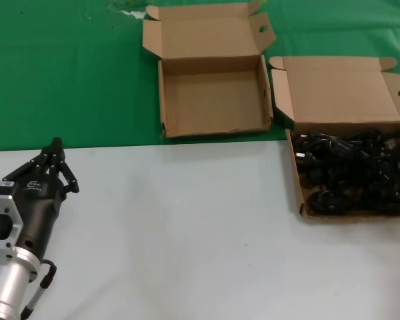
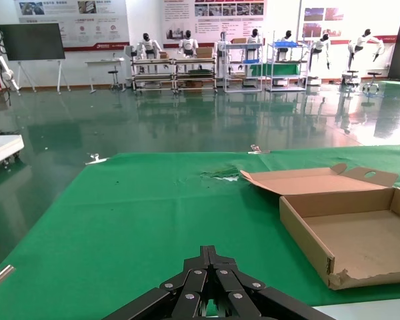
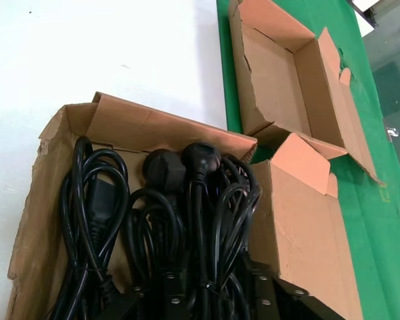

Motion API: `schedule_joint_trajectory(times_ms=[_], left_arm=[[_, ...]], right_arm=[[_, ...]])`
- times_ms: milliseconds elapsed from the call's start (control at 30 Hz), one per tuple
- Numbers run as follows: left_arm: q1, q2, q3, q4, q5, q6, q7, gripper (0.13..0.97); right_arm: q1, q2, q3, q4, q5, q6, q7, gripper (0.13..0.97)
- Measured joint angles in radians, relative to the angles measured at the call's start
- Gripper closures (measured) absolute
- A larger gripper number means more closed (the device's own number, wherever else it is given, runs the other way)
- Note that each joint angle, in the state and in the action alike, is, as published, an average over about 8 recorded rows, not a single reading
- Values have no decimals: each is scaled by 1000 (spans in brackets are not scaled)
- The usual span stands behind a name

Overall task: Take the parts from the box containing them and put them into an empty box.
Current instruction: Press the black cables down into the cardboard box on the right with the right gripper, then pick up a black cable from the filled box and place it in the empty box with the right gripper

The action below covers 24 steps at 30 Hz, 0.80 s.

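The black coiled power cables [image 1: 353,173] fill the brown box with the tall lid [image 1: 340,93] at the right, on the white table. In the right wrist view my right gripper [image 3: 213,293] is down in this box [image 3: 153,127], open, with its fingers on either side of one cable bundle [image 3: 217,220]. It does not clearly show in the head view. The empty brown box [image 1: 213,100] sits on the green cloth at the back centre, lid open; it also shows in the right wrist view [image 3: 273,67] and the left wrist view [image 2: 360,233]. My left gripper [image 1: 56,143] is shut and empty at the left [image 2: 209,252].
The white table surface [image 1: 187,220] spreads between the arms, with the green cloth [image 1: 67,73] behind it. The two boxes stand close together, corner to corner. A torn white spot [image 1: 130,10] marks the cloth at the back.
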Motion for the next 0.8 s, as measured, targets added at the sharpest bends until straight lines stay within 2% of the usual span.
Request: schedule_joint_trajectory(times_ms=[233,533,800], left_arm=[[0,0,0,0,0,0,0,958],[0,0,0,0,0,0,0,958],[0,0,0,0,0,0,0,958]], right_arm=[[4,-1,-2,4,-2,0,10,817],[-7,23,-2,49,-6,-8,47,884],[-37,63,2,144,-3,-27,102,884]])
